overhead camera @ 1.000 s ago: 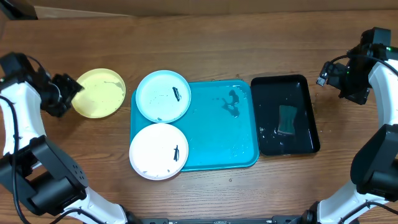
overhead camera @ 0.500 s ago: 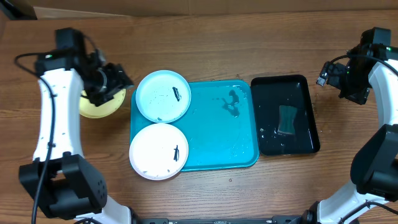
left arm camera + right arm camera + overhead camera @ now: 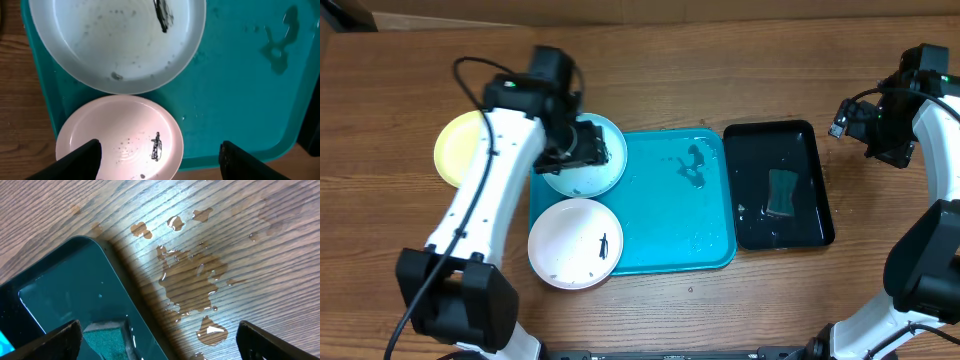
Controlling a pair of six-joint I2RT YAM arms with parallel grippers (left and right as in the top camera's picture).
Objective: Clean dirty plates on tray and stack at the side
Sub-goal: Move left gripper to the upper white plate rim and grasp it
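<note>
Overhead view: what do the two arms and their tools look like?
Both the left arm and right arm have white rounded links with black joints. Thin black cables loop along them. The left tool and right tool are black.

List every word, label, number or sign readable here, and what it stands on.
None readable in any view.
The dark marks on the light blue plate and the white plate are smudges, not letters.
The turquoise tray, black tray, yellow-green plate and table show no print.
</note>
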